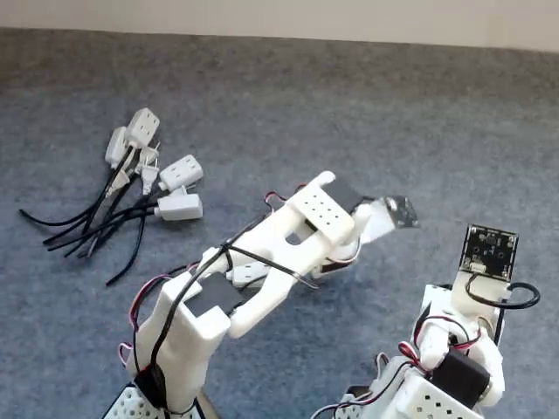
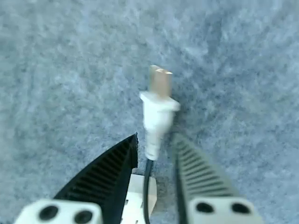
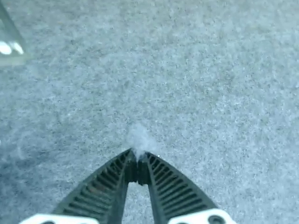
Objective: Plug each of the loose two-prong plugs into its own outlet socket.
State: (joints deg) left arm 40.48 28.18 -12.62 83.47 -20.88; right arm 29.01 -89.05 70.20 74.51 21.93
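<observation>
The left pincer [image 2: 156, 140] is open, its black finger [image 2: 117, 168] and grey finger [image 2: 196, 172] standing apart with space on either side of what lies between them. Well apart from it, off to the left of its arm [image 1: 288, 236] in the high view, is a heap of white sockets [image 1: 179, 207] with black cords [image 1: 96, 227] trailing across the grey desk [image 1: 367, 105]; small white plugs [image 1: 147, 180] lie among them. Between the left pincer's fingers sits one white plug [image 2: 158, 109]. Its brass prongs point away from the pincer and its cord [image 2: 147, 186] runs back between the fingers. Neither finger looks to be touching it. To the right, the other arm [image 1: 454, 349] is folded near the desk's front edge. The right pincer [image 3: 137, 158] is closed, tips together and holding nothing, and points down at bare desk, well apart from the plug and the heap.
</observation>
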